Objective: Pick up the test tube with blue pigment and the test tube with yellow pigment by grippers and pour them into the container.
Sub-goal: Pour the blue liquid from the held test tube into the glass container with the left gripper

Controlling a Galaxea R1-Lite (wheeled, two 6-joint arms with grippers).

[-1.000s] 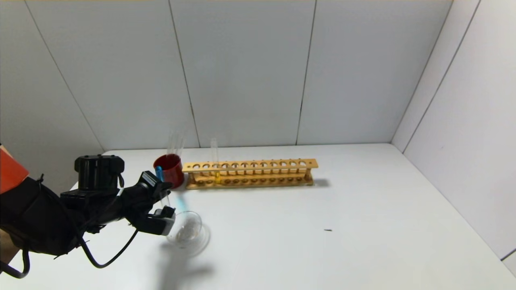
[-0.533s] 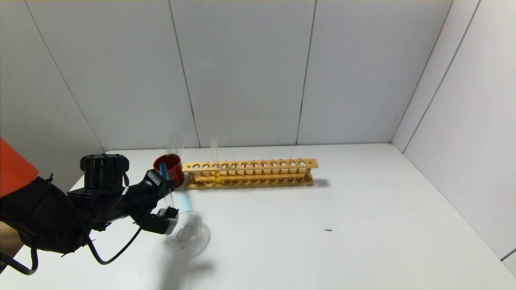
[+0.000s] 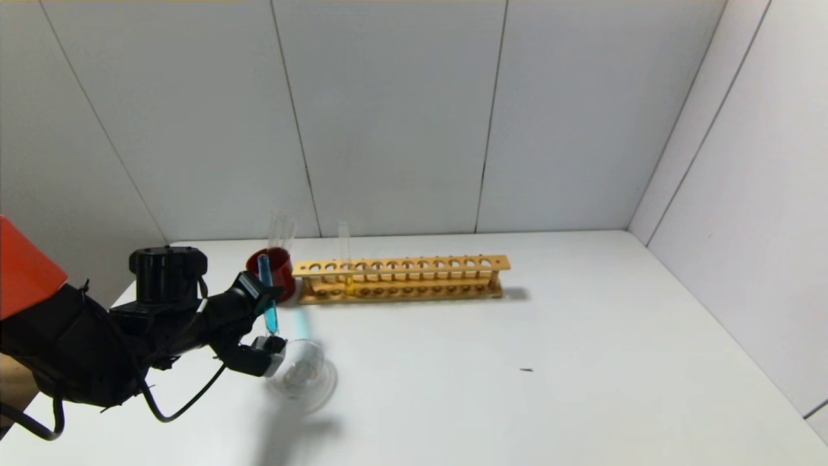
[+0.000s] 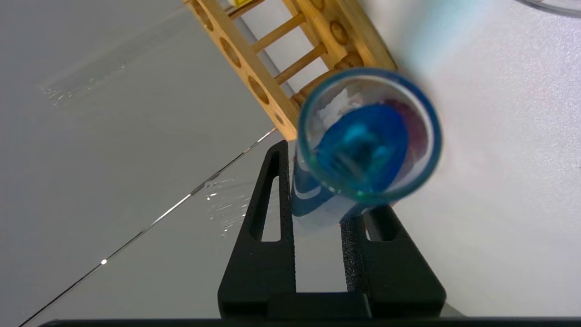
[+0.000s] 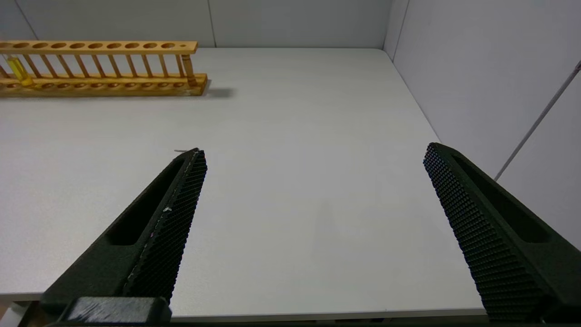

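Blue-filled test tube point(image 3: 266, 294) above glass container point(image 3: 303, 375)

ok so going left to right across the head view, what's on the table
left gripper holding the blue test tube → glass beaker → wooden rack with the yellow test tube standing near its left end → small dark speck

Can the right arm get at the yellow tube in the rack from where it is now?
Probably yes. The right gripper hangs over bare table with jaws wide open, and nothing lies between it and the test tube with yellow pigment, upright in the wooden rack. The left gripper works farther left.
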